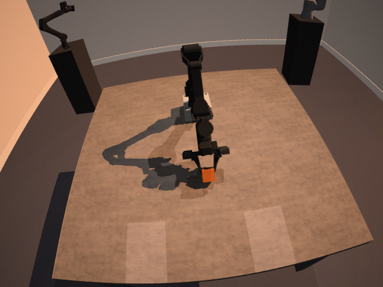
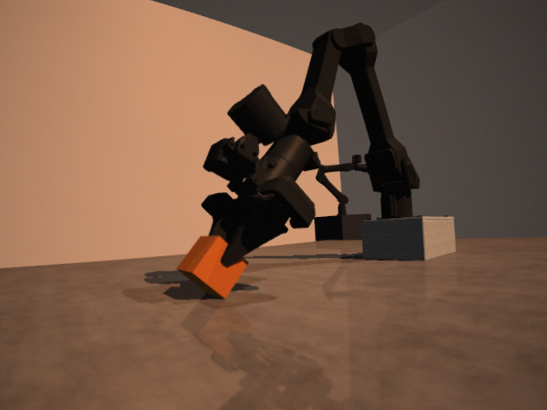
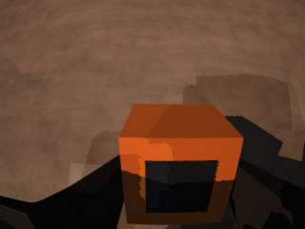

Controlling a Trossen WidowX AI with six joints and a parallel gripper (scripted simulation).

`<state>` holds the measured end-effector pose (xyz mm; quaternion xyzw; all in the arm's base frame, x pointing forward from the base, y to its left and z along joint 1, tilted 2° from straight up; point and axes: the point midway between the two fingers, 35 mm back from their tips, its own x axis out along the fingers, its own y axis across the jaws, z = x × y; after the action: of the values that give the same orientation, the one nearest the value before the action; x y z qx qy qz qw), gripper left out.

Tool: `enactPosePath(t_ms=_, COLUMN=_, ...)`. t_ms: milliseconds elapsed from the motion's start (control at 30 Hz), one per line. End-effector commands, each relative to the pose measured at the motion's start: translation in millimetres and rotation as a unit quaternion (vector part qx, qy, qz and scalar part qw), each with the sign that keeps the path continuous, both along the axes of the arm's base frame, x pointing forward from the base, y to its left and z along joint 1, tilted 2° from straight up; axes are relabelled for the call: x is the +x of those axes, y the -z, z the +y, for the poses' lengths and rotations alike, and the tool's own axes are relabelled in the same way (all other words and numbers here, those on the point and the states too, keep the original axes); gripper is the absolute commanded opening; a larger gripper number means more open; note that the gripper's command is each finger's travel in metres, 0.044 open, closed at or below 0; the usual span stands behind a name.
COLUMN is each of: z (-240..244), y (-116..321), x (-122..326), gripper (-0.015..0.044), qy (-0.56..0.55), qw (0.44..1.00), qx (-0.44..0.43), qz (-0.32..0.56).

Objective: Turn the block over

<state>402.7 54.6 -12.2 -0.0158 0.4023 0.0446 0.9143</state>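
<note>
Where the middle of the table (image 1: 278, 154) (image 2: 397, 330) (image 3: 71, 72) lies, the orange block (image 1: 208, 175) (image 2: 216, 273) (image 3: 178, 121) is grasped by the gripper (image 1: 207, 170) (image 2: 222, 251) (image 3: 175, 162), one finger against each of two opposite sides. Seen from the exterior, the arm (image 1: 195, 80) (image 2: 322, 70) bends over at its top and slants down toward 7 o'clock, ending at the block. The block is tilted rather than flat, with its lowest edge pointing toward 6 o'clock; whether that edge touches the table or sits just above it, one cannot tell.

In the wrist view, a dark square mark (image 3: 180, 186) shows on the side turned back toward the gripper. That marked side does not face down, so the turn is incomplete and the block does not rest flat and free.

From the top, the arm's pale base box (image 1: 207, 97) (image 2: 393, 240) stands at 12 o'clock from the block. Two pale patches lie across the tabletop, one (image 1: 146, 252) at 7 o'clock and the other (image 1: 268, 237) at 5 o'clock. Beyond the table, a dark pedestal (image 1: 70, 74) (image 2: 329, 227) at 10 o'clock carries a thin arm (image 1: 51, 29) (image 2: 331, 185), and another pedestal (image 1: 303, 49) stands at 1 o'clock.
</note>
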Motion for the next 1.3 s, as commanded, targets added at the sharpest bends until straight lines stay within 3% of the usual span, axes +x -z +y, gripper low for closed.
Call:
enactPosePath(t_ms=0, z=-0.7, y=9.7, x=-3.2, gripper=0.0000, qy=-0.001, qw=1.000, qx=0.000, qz=-0.029)
enactPosePath(t_ms=533, z=-2.7, y=10.7, x=-16.9, gripper=0.0000, qy=0.001, qw=0.989, qx=0.012, qz=-0.144)
enactPosePath(t_ms=1200, z=-2.9, y=7.1, x=-18.5, gripper=0.0000, qy=0.001, qw=0.986, qx=0.014, qz=-0.165)
enactPosePath(t_ms=1267, z=-2.9, y=7.1, x=-18.5, gripper=0.0053, qy=0.001, qw=0.986, qx=0.014, qz=-0.165)
